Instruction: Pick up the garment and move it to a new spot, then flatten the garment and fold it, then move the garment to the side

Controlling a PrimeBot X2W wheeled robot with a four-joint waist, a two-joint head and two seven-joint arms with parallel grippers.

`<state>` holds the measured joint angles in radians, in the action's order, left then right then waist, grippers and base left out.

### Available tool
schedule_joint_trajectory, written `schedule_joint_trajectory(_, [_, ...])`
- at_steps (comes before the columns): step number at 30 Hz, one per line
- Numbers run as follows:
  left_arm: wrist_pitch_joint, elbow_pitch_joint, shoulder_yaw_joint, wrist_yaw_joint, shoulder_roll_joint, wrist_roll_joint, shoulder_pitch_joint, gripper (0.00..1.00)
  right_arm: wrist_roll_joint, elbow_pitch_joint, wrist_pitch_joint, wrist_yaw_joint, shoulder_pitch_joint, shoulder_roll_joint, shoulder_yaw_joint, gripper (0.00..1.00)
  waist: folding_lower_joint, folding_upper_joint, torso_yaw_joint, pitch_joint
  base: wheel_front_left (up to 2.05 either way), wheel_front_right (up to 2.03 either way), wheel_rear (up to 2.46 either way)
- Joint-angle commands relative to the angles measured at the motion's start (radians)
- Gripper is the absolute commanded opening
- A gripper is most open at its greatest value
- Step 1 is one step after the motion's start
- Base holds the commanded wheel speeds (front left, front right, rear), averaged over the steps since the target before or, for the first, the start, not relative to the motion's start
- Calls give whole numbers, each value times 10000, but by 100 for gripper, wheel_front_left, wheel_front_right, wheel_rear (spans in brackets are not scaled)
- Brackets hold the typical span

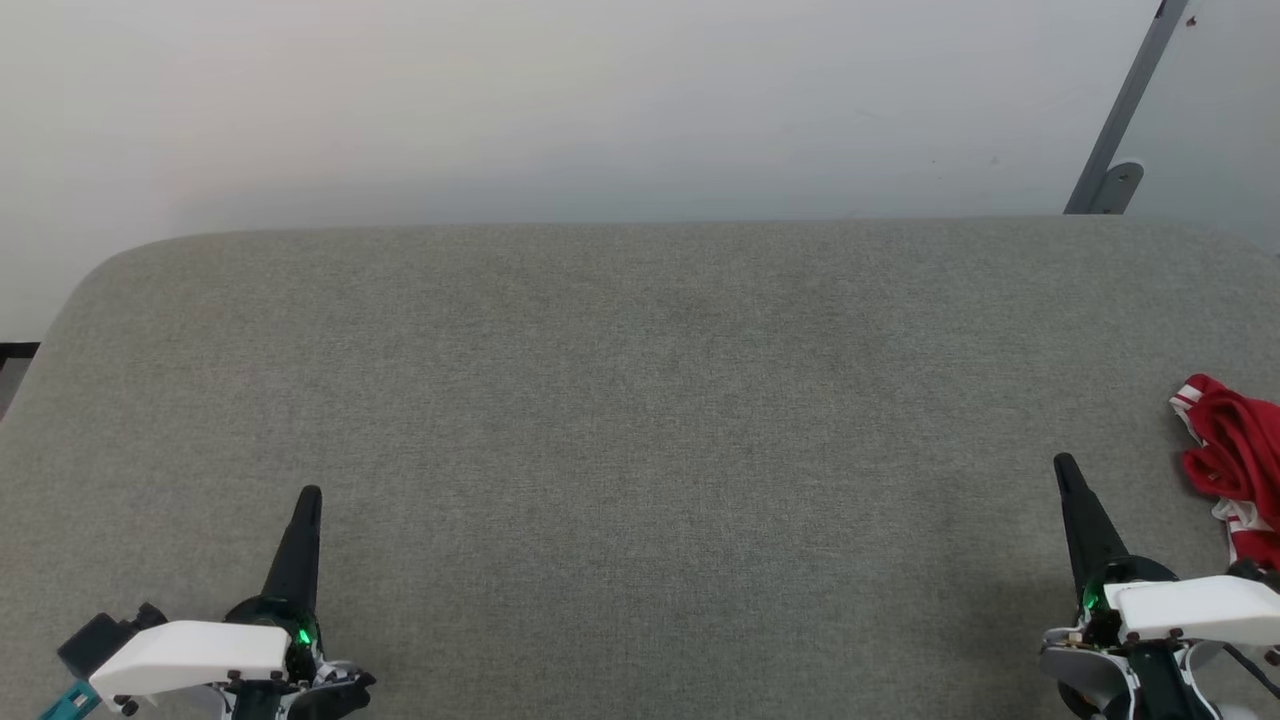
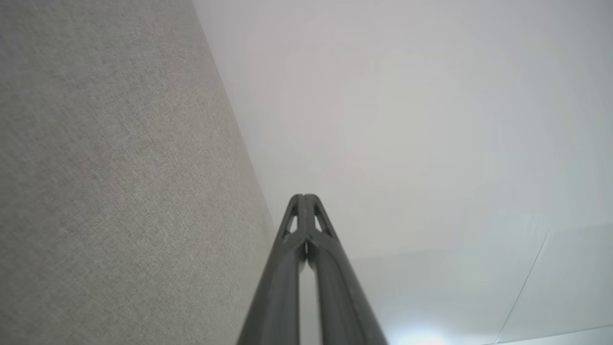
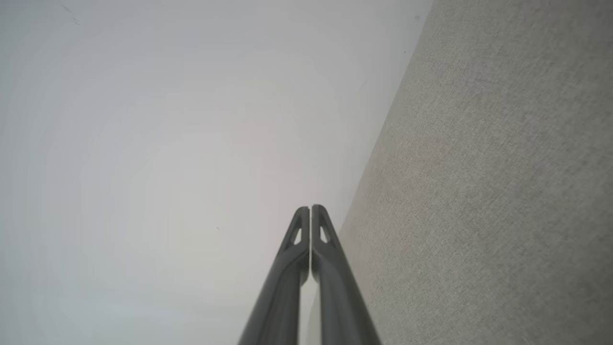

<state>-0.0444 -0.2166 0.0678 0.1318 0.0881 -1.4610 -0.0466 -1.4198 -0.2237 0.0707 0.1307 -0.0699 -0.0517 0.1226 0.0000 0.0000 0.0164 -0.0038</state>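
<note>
At the right edge of the head view, on the broad grey woven-fabric surface (image 1: 640, 400): crumpled red cloth garment (image 1: 1235, 455) with red-and-white striped trim, bunched in a heap and partly cut off by the frame. Near it, toward the middle, the right end effector (image 1: 1066, 466) with long dark fingers pressed tip to tip, empty, apart from the cloth. Well apart at lower left, the left end effector (image 1: 309, 496), likewise closed on nothing, pointing up toward the plain pale wall (image 1: 600, 100). In the wrist views, same closed state: left end effector (image 2: 304, 196) and right end effector (image 3: 310, 207), tips meeting, grey fabric on one side, white wall on the other. Beyond the far right corner, a slanted grey metal strut (image 1: 1125, 110).
</note>
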Motion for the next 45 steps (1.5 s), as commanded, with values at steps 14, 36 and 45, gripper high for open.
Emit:
schedule_joint_trajectory(14, [-324, -156, 186, -19, -126, -964, -455, 0, -1096, -114, 277, 1, -287, 8, -70, 0, 0, 0, -82, 34, 0, 0, 0])
schedule_joint_trajectory(36, [-603, -295, 323, -22, -274, -1655, -678, 0, -1946, -225, 459, 0, -423, 20, -96, 0, 0, 0, -164, 69, 0, 0, 0])
schedule_joint_trajectory(45, [-620, -296, 344, -22, -288, -1626, -681, 0, -1947, -224, 458, 0, -423, 20, -98, 0, 0, 0, -164, 69, 0, 0, 0])
